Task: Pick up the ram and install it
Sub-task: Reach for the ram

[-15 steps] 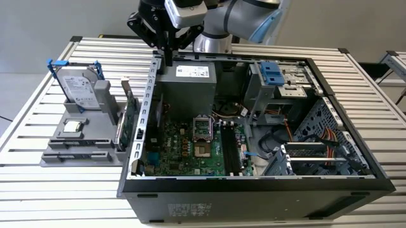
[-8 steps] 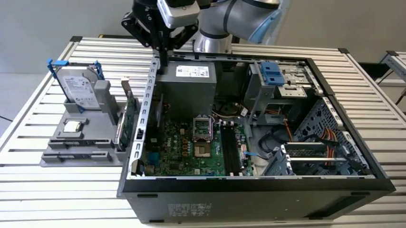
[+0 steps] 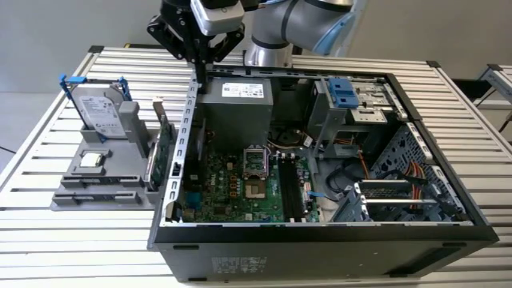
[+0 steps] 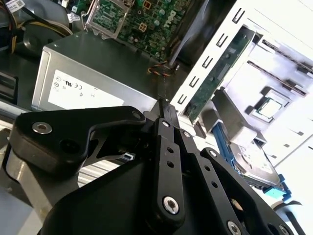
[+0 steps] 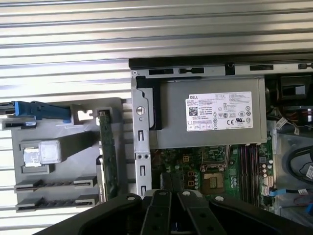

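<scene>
One black pincer (image 3: 198, 59) is closed and empty, hanging just above the open computer case's perforated metal wall (image 3: 186, 129). I reckon any off-line descent is risking clipping that wall.

The grey plastic parts holder (image 3: 68, 201) lies at the exterior view's left of the open black computer case (image 3: 320, 231); my claw (image 3: 198, 59), closed and empty, hangs above the wall between them.

Open computer case (image 3: 320, 252) on slatted table (image 3: 72, 240); hard drive (image 3: 102, 114), seemingly processor (image 3: 92, 159), alongside.
</scene>
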You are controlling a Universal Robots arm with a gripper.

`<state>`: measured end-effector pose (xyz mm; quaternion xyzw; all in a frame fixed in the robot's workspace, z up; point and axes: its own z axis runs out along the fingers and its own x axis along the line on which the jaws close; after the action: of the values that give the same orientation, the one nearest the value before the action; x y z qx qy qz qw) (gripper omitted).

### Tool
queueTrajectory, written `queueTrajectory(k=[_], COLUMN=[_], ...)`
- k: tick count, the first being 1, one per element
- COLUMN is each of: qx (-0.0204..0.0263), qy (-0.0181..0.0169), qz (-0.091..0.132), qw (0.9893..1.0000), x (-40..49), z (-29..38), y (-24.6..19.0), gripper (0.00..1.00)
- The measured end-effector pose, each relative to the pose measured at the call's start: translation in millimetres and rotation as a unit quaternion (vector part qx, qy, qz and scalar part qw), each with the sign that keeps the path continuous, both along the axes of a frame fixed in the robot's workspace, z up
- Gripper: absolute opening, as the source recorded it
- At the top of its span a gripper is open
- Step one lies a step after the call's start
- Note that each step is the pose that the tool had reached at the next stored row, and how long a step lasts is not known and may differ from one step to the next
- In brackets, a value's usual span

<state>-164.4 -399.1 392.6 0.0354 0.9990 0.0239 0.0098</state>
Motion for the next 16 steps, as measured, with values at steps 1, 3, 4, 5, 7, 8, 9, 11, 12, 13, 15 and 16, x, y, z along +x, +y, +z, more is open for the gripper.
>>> queueTrajectory(k=[1,3,4,5,7,8,9,11,12,13,15,16], qx=[0.0,0.0,0.0,0.0,0.0,0.0,0.0,0.0,0.0,0.0,-0.0001,0.0], qy=[0.0002,0.0002,0.0003,0.0003,0.0003,0.0003,0.0003,0.0003,0.0003,0.0003,0.0003,0.0003], qz=[0.0,0.0,0.0,0.0,0.0,0.0,0.0,0.0,0.0,0.0,0.0,0.0], qw=[1.0,1.0,1.0,1.0,1.0,1.0,1.0,1.0,1.0,1.0,1.0,1.0], x=[-0.1,-0.9,-1.6,-2.4,-4.9,-6.1,-7.4,-9.4,-10.3,-11.1,-12.6,-13.4], z=[0.0,0.0,0.1,0.1,0.0,0.0,0.0,0.1,0.1,0.0,0.1,0.0], y=[0.0,-0.1,-0.1,-0.1,-0.1,-0.1,-0.1,-0.1,-0.1,-0.2,-0.2,-0.2], gripper=[0.0,0.0,0.0,0.0,0.0,0.0,0.0,0.0,0.0,0.0,0.0,0.0])
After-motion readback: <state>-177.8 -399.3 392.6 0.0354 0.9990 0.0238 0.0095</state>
